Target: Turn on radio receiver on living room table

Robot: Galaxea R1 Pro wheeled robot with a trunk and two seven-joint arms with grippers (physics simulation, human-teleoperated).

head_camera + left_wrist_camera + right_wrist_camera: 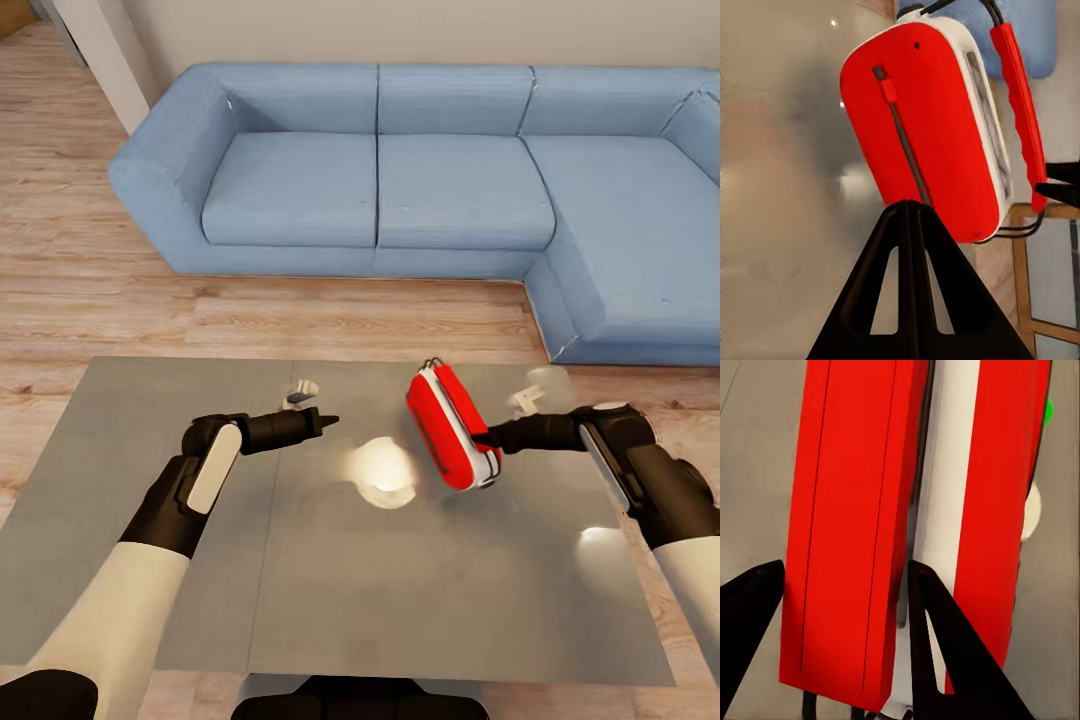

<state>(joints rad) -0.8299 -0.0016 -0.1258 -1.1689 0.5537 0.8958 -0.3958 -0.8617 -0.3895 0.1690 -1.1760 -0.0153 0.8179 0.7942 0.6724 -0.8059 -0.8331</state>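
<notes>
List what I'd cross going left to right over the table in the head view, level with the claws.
Left claw → bright light reflection on the table → red radio receiver → right claw, its fingers around part of the radio, which it holds tilted above the table.

No text, label, brand, number or sign can be read anywhere in these pictures. The radio receiver shows plain red and white surfaces with no lettering on the back seen from the left wrist or on the narrow edge seen from the right wrist. The glossy desk and the blue sofa carry no markings either.
</notes>
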